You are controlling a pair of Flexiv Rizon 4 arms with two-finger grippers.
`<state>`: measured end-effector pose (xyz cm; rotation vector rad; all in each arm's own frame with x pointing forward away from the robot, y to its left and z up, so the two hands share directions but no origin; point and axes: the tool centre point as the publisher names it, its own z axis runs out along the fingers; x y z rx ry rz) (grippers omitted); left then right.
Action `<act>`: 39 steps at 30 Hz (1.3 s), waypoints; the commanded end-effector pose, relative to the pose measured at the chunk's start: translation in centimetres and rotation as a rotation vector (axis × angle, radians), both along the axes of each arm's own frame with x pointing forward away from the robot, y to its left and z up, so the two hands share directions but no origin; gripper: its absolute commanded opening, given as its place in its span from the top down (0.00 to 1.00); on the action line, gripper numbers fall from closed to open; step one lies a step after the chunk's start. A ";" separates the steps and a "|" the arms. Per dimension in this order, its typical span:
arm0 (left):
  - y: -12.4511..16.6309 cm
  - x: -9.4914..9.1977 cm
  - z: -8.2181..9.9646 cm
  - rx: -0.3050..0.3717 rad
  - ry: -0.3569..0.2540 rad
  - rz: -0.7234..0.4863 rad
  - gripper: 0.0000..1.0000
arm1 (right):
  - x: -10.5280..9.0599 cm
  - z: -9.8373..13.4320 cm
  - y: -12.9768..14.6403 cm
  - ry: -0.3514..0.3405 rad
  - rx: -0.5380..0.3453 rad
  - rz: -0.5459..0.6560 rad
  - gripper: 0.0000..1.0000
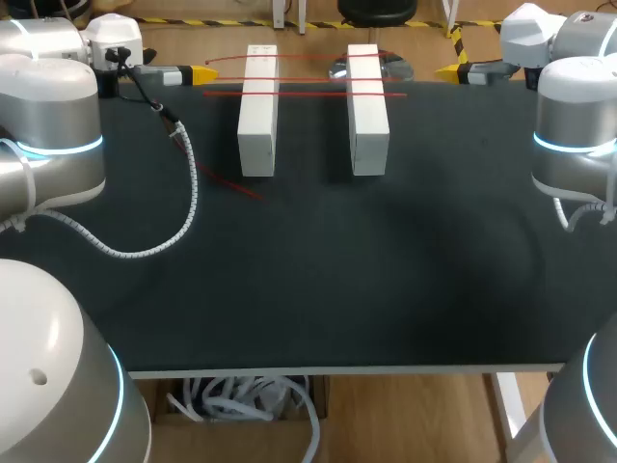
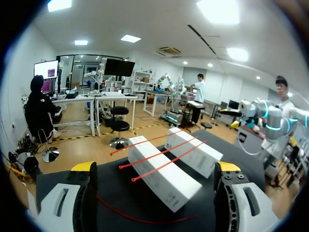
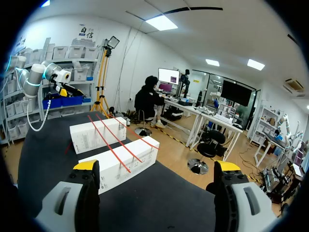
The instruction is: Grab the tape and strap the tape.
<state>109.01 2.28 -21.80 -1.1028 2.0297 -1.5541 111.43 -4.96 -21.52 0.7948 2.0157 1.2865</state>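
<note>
**Q:** Where did the tape sit at this mark?

**Op:** I logged three red tapes (image 1: 304, 95) stretched crosswise over two white boxes near the table's (image 1: 386, 289) far edge. The left box (image 1: 258, 111) and the right box (image 1: 367, 106) stood side by side with a gap between them, long sides parallel. The tapes bridged that gap and stuck out past both boxes. One loose red tape (image 1: 228, 182) lay flat on the table just beside the left box's near end, on my left arm's side.

**Q:** Gripper states?

**Op:** My left gripper (image 1: 202, 73) hung at the far left corner, tips aimed toward the boxes. Its fingers were spread wide and pinched nothing. In its wrist view the boxes lay ahead between the fingers, touching neither. My right gripper (image 1: 445, 70) hung over the far edge on the right side, apart from the right box. Its fingers were likewise spread and empty.

**Q:** Other items?

**Op:** A white coiled cable (image 1: 188, 207) from my left arm looped over the table's left part. I could not tell whether it touched the surface.
</note>
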 end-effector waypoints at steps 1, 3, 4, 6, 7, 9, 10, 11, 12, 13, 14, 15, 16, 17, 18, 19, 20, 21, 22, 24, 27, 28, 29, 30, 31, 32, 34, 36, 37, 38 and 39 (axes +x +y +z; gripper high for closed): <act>0.0 0.0 -0.1 0.000 -0.001 0.001 0.00 | 0.0 0.0 0.0 0.000 0.001 0.001 0.00; 0.0 0.0 -0.1 0.000 -0.001 0.001 0.00 | 0.0 0.0 0.0 0.000 0.001 0.001 0.00; 0.0 0.0 -0.1 0.000 -0.001 0.001 0.00 | 0.0 0.0 0.0 0.000 0.001 0.001 0.00; 0.0 0.0 -0.1 0.000 -0.001 0.001 0.00 | 0.0 0.0 0.0 0.000 0.001 0.001 0.00; 0.0 0.0 -0.1 0.000 -0.001 0.001 0.00 | 0.0 0.0 0.0 0.000 0.001 0.001 0.00; 0.0 0.0 -0.1 0.000 -0.001 0.001 0.00 | 0.0 0.0 0.0 0.000 0.001 0.001 0.00; 0.0 0.0 -0.1 0.000 -0.001 0.001 0.00 | 0.0 0.0 0.0 0.000 0.001 0.001 0.00; 0.0 0.0 -0.1 0.000 -0.001 0.001 0.00 | 0.0 0.0 0.0 0.000 0.001 0.001 0.00; 0.0 0.0 -0.1 0.000 -0.001 0.001 0.00 | 0.0 0.0 0.0 0.000 0.001 0.001 0.00; 0.0 0.0 -0.1 0.000 -0.001 0.001 0.00 | 0.0 0.0 0.0 0.000 0.001 0.001 0.00; 0.0 0.0 -0.1 0.000 -0.001 0.001 0.00 | 0.0 0.0 0.0 0.000 0.001 0.001 0.00; 0.0 0.0 -0.1 0.000 -0.001 0.001 0.00 | 0.0 0.0 0.0 0.000 0.001 0.001 0.00; 0.0 0.0 -0.1 0.000 -0.001 0.001 0.00 | 0.0 0.0 0.0 0.000 0.001 0.001 0.00; 0.0 0.0 -0.1 0.000 -0.001 0.001 0.00 | 0.0 0.0 0.0 0.000 0.001 0.001 0.00; 0.0 0.0 -0.1 0.000 -0.001 0.001 0.00 | 0.0 0.0 0.0 0.000 0.001 0.001 0.00; 0.0 0.0 -0.1 0.000 -0.001 0.001 0.00 | 0.0 0.0 0.0 0.000 0.001 0.001 0.00; 0.0 0.0 -0.1 0.000 -0.001 0.001 0.00 | 0.0 0.0 0.0 0.000 0.001 0.001 0.00; 0.0 0.0 -0.1 0.000 -0.001 0.001 0.00 | 0.0 0.0 0.0 0.000 0.001 0.001 0.00; 0.0 0.0 -0.1 0.000 -0.001 0.001 0.00 | 0.0 0.0 0.0 0.000 0.001 0.001 0.00; 0.4 0.2 -0.2 0.005 -0.097 -0.094 0.00 | 0.0 0.0 0.0 0.000 0.001 0.001 0.00; 1.4 0.0 -1.0 -0.005 -0.214 -0.216 0.00 | 0.0 0.0 0.0 0.000 0.001 0.001 0.00; 1.8 -0.1 -1.2 -0.025 -0.241 -0.257 0.00 | 0.0 0.0 0.0 0.000 0.001 0.001 0.00; 2.1 -0.2 -1.4 -0.029 -0.255 -0.271 0.00 | 0.0 0.0 0.0 0.000 0.001 0.001 0.00; 2.5 -0.3 -1.7 -0.031 -0.265 -0.298 0.00 | 0.0 0.0 0.0 0.000 0.001 0.001 0.00; 2.7 -0.3 -1.9 -0.037 -0.269 -0.318 0.00 | 0.0 0.0 0.0 0.000 0.001 0.001 0.00; 2.9 -0.4 -2.1 -0.038 -0.271 -0.325 0.00 | 0.0 0.0 0.0 0.000 0.001 0.001 0.00; 3.2 -0.5 -2.6 -0.040 -0.267 -0.341 0.00 | 0.0 0.0 0.0 0.000 0.001 0.001 0.00; 3.4 -0.7 -2.9 -0.036 -0.262 -0.355 0.00 | 0.0 0.0 0.0 0.000 0.001 0.001 0.00; 3.3 -0.8 -3.0 -0.033 -0.262 -0.358 0.00 | 0.0 0.0 0.0 0.000 0.001 0.001 0.00; 3.3 -0.9 -3.2 -0.016 -0.262 -0.344 0.01 | 0.0 0.0 0.0 0.000 0.001 0.001 0.00; 3.2 -0.9 -3.4 -0.018 -0.258 -0.347 0.01 | 0.0 0.0 0.0 0.000 0.001 0.001 0.00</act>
